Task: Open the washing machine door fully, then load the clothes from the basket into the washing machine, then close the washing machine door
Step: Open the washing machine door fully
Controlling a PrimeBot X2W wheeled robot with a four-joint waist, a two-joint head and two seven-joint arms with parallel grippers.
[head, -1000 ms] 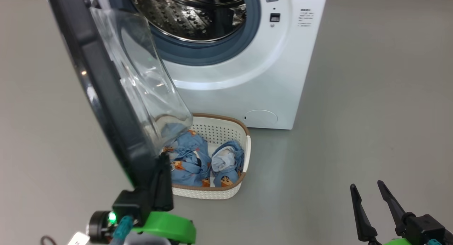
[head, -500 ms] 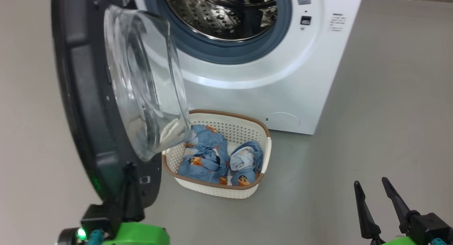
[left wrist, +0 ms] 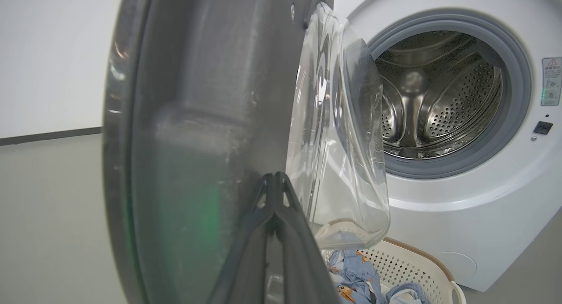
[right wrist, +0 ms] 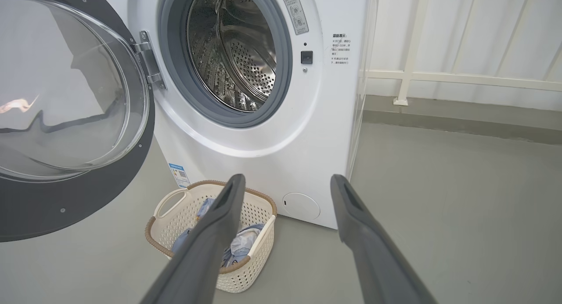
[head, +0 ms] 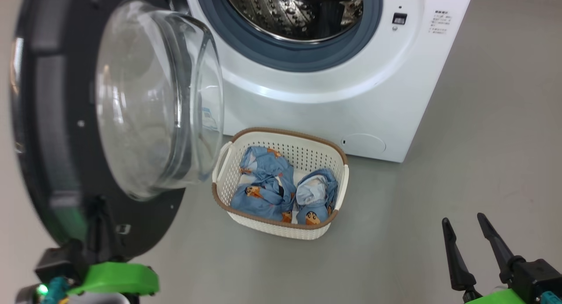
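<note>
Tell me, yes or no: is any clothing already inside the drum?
No, the drum is bare steel in the right wrist view, and the clothes lie in the basket.

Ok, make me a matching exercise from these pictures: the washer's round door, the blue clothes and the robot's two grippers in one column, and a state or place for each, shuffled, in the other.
Column one:
1. large round black-rimmed washing machine door with a clear glass bowl
2. soft light-blue clothes printed with cartoon figures
3. left gripper
4. right gripper

Column two:
A. fingers apart, holding nothing
B. lying in the cream perforated plastic basket
C. swung wide open
D. fingers shut together, tips at the door's dark inner face

Pairs: 1-C, 2-B, 3-D, 4-A
</note>
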